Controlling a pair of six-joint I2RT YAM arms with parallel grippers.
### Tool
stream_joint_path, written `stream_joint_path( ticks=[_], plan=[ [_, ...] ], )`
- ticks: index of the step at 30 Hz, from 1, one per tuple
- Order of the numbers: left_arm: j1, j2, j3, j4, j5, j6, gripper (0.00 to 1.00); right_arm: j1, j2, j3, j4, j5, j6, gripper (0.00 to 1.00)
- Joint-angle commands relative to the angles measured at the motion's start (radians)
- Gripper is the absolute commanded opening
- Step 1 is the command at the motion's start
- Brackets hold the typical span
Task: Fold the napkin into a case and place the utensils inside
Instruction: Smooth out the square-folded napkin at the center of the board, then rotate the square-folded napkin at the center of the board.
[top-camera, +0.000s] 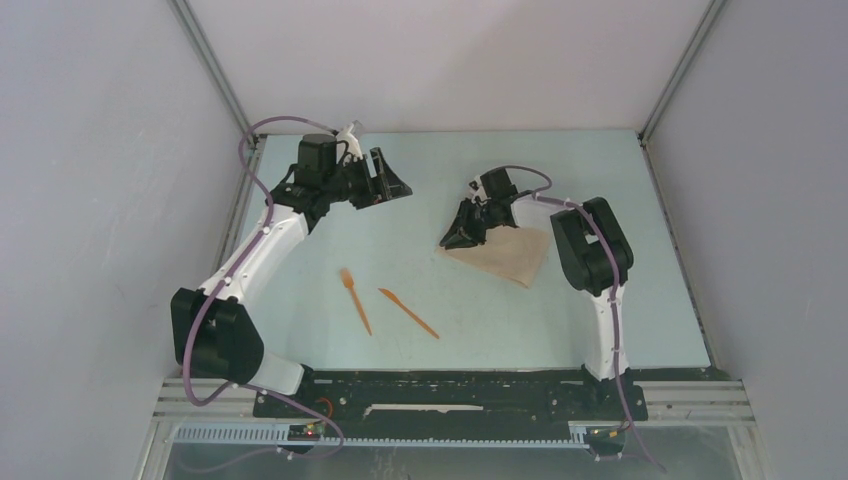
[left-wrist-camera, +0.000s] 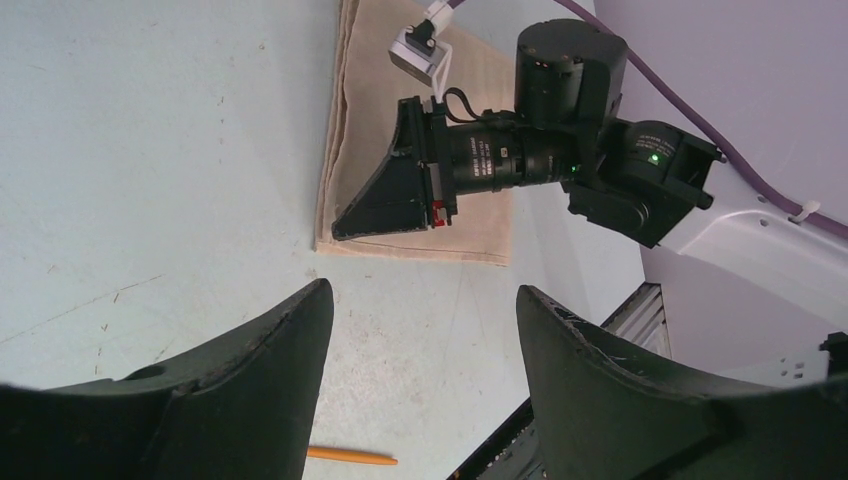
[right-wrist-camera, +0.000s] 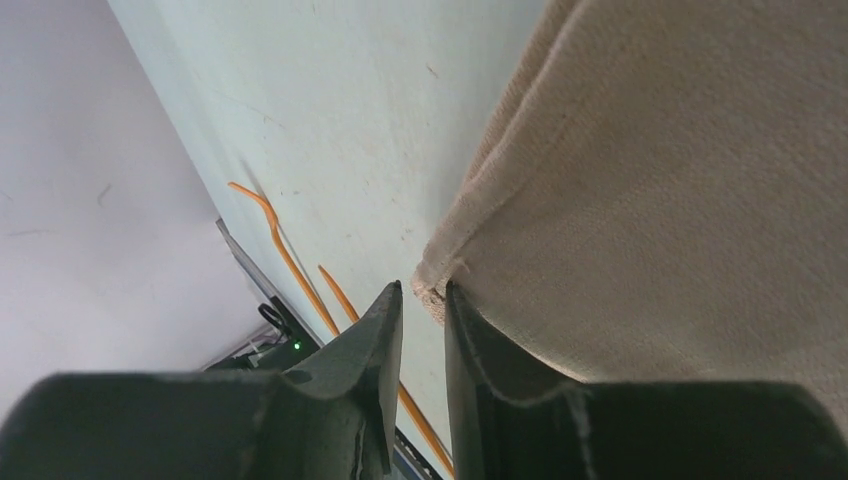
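Observation:
The napkin (top-camera: 510, 255) lies folded as a beige wedge on the right of the table, also seen in the left wrist view (left-wrist-camera: 350, 100). My right gripper (top-camera: 462, 238) is down at its left corner. In the right wrist view the napkin (right-wrist-camera: 680, 200) has its frayed corner right at the tips of my right gripper (right-wrist-camera: 422, 287), whose jaws stand a narrow slit apart with table showing through. The orange fork (top-camera: 355, 300) and knife (top-camera: 408, 312) lie side by side at the middle front. My left gripper (top-camera: 390, 180) hovers open at the back left, holding nothing.
White walls with metal corner posts close in the table on three sides. The black base rail (top-camera: 450, 385) runs along the near edge. An orange utensil tip (left-wrist-camera: 350, 456) shows below my left fingers.

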Motion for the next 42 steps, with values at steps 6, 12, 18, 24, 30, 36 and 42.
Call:
stream_joint_path(
  ticks=[6,12,18,24,30,36,42],
  plan=[
    [-0.005,0.002,-0.007,0.034,0.034,0.007,0.74,0.029,0.003,0.154,-0.173,-0.008,-0.056,0.42],
    [-0.034,0.069,-0.043,0.108,0.057,-0.013,0.70,-0.040,-0.311,-0.006,-0.245,0.063,-0.151,0.63],
    [-0.182,0.310,0.003,0.281,0.111,-0.152,0.45,-0.243,-0.541,-0.391,-0.118,-0.030,-0.175,0.63],
    [-0.244,0.557,0.173,0.294,0.061,-0.224,0.22,-0.374,-0.528,-0.483,-0.068,-0.096,-0.207,0.46],
    [-0.238,0.617,0.186,0.153,-0.077,-0.142,0.13,-0.400,-0.455,-0.497,-0.030,-0.135,-0.215,0.40],
    [-0.224,0.684,0.179,0.109,-0.114,-0.124,0.12,-0.402,-0.408,-0.557,-0.018,-0.114,-0.232,0.39],
    [-0.203,0.707,0.175,0.026,-0.180,-0.130,0.11,-0.402,-0.455,-0.656,-0.037,-0.030,-0.208,0.40]
  ],
)
